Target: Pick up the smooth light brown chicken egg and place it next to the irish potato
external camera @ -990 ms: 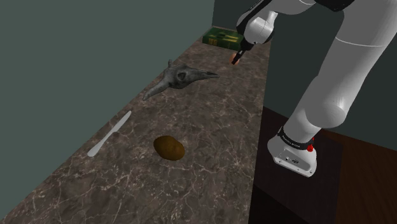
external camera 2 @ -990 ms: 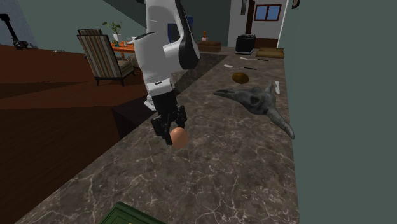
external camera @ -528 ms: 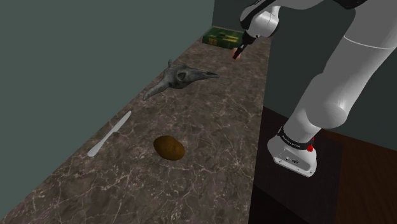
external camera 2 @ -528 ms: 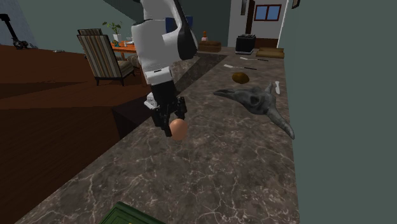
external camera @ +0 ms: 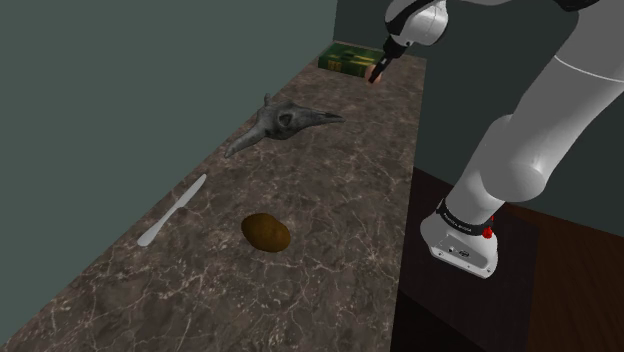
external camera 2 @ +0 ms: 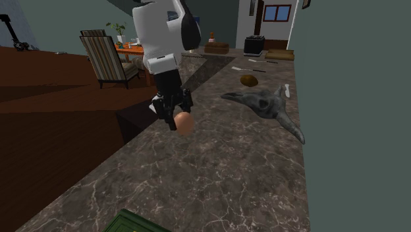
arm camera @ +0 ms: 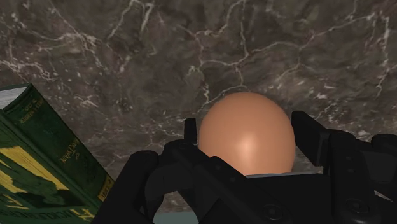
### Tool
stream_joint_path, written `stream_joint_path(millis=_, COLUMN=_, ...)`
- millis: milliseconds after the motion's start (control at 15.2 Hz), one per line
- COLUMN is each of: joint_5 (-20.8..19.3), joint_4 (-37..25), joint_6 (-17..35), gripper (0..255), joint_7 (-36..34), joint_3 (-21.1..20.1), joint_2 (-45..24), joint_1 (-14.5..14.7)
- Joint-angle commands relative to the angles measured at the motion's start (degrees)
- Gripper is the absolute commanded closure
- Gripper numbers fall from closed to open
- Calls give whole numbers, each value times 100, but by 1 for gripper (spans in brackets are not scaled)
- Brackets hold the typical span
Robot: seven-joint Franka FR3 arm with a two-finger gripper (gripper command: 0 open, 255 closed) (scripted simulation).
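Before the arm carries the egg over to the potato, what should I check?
1. The egg clasped in the gripper: ok.
2. The egg off the counter: ok.
3. The green book apart from the gripper: ok.
4. The potato lying on the counter: ok.
5. Bare counter beside the potato, with the knife apart: ok.
6. Clearance past the grey skull on the way: cannot tell.

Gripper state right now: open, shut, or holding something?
Gripper: shut on the light brown egg, held above the marble counter.
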State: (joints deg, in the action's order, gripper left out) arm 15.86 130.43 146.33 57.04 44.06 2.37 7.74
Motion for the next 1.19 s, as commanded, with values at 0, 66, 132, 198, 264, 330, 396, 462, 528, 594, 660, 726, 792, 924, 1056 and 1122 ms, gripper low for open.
stream_joint_path(millis=0, joint_5=-217, joint_4=-59, joint_6=-136, gripper=255, joint_7=-170, joint_3=-14, joint_2=133, joint_1=-21)
stream_joint_path(millis=66, joint_5=-304, joint_4=-92, joint_6=-202, gripper=255, joint_7=-241, joint_3=-25, joint_2=189, joint_1=-31)
stream_joint_path(millis=132, joint_5=-386, joint_4=-127, joint_6=-270, gripper=255, joint_7=-309, joint_3=-40, joint_2=243, joint_1=-44)
stream_joint_path(millis=198, joint_5=-462, joint_4=-164, joint_6=-338, gripper=255, joint_7=-373, joint_3=-55, joint_2=294, joint_1=-57)
stream_joint_path(millis=264, joint_5=-535, joint_4=-202, joint_6=-407, gripper=255, joint_7=-434, joint_3=-70, joint_2=343, joint_1=-68)
stream_joint_path(millis=330, joint_5=-603, joint_4=-242, joint_6=-477, gripper=255, joint_7=-492, joint_3=-85, joint_2=391, joint_1=-80)
stream_joint_path(millis=396, joint_5=-666, joint_4=-283, joint_6=-547, gripper=255, joint_7=-546, joint_3=-102, joint_2=436, joint_1=-92)
stream_joint_path(millis=462, joint_5=-726, joint_4=-325, joint_6=-618, gripper=255, joint_7=-598, joint_3=-119, joint_2=480, joint_1=-103)
stream_joint_path(millis=528, joint_5=-782, joint_4=-369, joint_6=-690, gripper=255, joint_7=-647, joint_3=-135, joint_2=522, joint_1=-114)
stream_joint_path(millis=594, joint_5=-834, joint_4=-414, joint_6=-762, gripper=255, joint_7=-693, joint_3=-151, joint_2=562, joint_1=-124)
stream_joint_path(millis=660, joint_5=-883, joint_4=-461, joint_6=-834, gripper=255, joint_7=-737, joint_3=-169, joint_2=600, joint_1=-135)
stream_joint_path(millis=726, joint_5=-892, joint_4=-471, joint_6=-849, gripper=255, joint_7=-746, joint_3=-172, joint_2=607, joint_1=-137)
stream_joint_path(millis=792, joint_5=-1137, joint_4=-258, joint_6=-794, gripper=255, joint_7=-999, joint_3=-305, joint_2=837, joint_1=-165)
stream_joint_path(millis=924, joint_5=-1557, joint_4=144, joint_6=-718, gripper=255, joint_7=-1474, joint_3=-603, joint_2=1257, joint_1=-264)
stream_joint_path(millis=1056, joint_5=-1887, joint_4=517, joint_6=-677, gripper=255, joint_7=-1905, joint_3=-922, joint_2=1635, joint_1=-388)
stream_joint_path(millis=1122, joint_5=-2024, joint_4=695, joint_6=-666, gripper=255, joint_7=-2107, joint_3=-1082, joint_2=1813, joint_1=-449)
